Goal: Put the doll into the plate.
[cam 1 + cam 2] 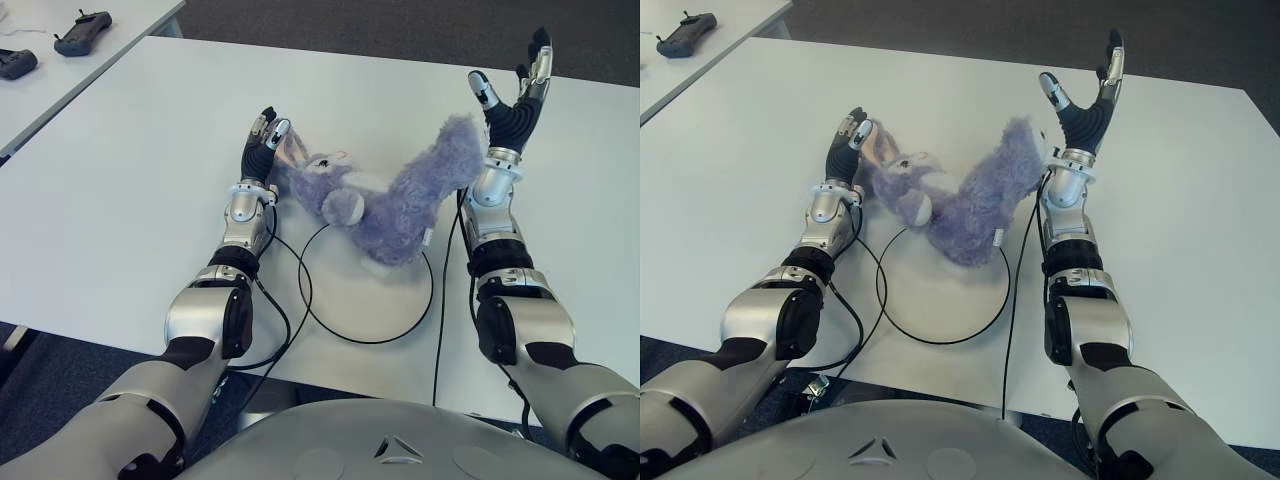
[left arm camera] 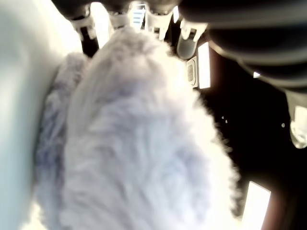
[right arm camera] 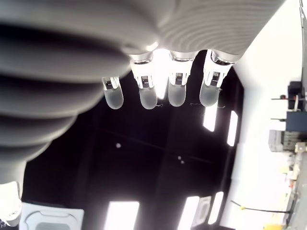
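A fluffy purple doll (image 1: 400, 205) lies on the white table (image 1: 120, 200), its body over the far edge of a thin black ring (image 1: 360, 341) that marks the plate; its head (image 1: 325, 180) points left, outside the ring. My left hand (image 1: 265, 140) stands against the doll's ear, fingers straight and touching the fur, not closed on it. In the left wrist view the doll (image 2: 134, 143) fills the palm side. My right hand (image 1: 515, 90) is raised just right of the doll's upturned end, fingers (image 3: 146, 96) spread and holding nothing.
Black cables (image 1: 285, 320) run from both wrists across the near table to its front edge. A second table at the far left carries two dark controllers (image 1: 82, 32). Bare tabletop stretches to the left and right of my arms.
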`<state>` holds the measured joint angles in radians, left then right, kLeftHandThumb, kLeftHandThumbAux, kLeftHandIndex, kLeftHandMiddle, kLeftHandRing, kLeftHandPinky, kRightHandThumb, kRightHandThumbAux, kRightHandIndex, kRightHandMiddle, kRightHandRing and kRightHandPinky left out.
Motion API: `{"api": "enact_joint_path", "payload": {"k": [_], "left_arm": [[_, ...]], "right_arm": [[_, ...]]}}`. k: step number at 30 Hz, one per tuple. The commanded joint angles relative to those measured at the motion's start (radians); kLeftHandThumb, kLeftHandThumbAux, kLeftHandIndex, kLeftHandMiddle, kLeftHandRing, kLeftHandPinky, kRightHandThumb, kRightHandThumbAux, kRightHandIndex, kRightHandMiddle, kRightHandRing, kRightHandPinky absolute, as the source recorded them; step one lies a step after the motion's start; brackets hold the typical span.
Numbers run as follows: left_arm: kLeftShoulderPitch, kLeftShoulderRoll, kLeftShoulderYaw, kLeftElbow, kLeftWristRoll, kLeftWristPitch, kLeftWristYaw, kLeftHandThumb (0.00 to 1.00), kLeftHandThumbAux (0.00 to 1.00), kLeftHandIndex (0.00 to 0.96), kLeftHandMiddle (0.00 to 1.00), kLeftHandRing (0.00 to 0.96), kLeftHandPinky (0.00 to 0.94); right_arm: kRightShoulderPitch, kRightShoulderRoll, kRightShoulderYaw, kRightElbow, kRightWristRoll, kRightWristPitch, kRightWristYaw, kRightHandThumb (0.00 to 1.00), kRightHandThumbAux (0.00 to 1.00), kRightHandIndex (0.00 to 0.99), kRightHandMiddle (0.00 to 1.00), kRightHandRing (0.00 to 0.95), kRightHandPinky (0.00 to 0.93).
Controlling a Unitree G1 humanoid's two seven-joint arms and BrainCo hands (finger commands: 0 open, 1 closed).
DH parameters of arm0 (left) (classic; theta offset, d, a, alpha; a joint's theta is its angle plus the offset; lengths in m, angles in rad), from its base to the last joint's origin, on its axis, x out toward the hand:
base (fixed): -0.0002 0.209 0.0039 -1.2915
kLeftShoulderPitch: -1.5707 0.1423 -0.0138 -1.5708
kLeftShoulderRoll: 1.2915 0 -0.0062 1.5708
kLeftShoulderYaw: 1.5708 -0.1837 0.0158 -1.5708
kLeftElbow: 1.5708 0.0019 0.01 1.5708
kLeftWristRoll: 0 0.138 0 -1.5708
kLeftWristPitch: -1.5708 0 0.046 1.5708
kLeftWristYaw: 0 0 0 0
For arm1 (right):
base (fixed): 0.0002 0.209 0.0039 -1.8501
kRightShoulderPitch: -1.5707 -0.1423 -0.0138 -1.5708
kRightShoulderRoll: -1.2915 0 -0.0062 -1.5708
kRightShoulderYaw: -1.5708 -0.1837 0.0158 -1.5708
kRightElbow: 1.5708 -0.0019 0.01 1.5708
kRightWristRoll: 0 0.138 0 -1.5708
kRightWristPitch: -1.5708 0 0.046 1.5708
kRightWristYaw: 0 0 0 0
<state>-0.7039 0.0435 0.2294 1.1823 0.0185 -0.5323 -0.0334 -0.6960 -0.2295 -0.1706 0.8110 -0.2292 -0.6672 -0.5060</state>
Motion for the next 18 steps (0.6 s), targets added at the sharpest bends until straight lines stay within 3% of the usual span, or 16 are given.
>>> {"api": "enact_joint_path", "payload": {"k": [1,18], "left_arm": [[0.268,-0.034,0.009,0.168,-0.002,0.147,0.019,0.000,0.400,0.000,0.000,0.000,0.000],[0.264,-0.036,0.013,0.168,-0.006,0.156,0.022,0.000,0.400,0.000,0.007,0.000,0.000]], "right_arm": [[-0.028,-0.005,0.010,0.071,0.008,0.019,0.005,0.000,0.548,0.000,0.000,0.000,0.000],[-0.040,-0.004,0.009,0.102,0.009,0.008,-0.003,0.000,0.555,0.000,0.001,0.000,0.000]]}}
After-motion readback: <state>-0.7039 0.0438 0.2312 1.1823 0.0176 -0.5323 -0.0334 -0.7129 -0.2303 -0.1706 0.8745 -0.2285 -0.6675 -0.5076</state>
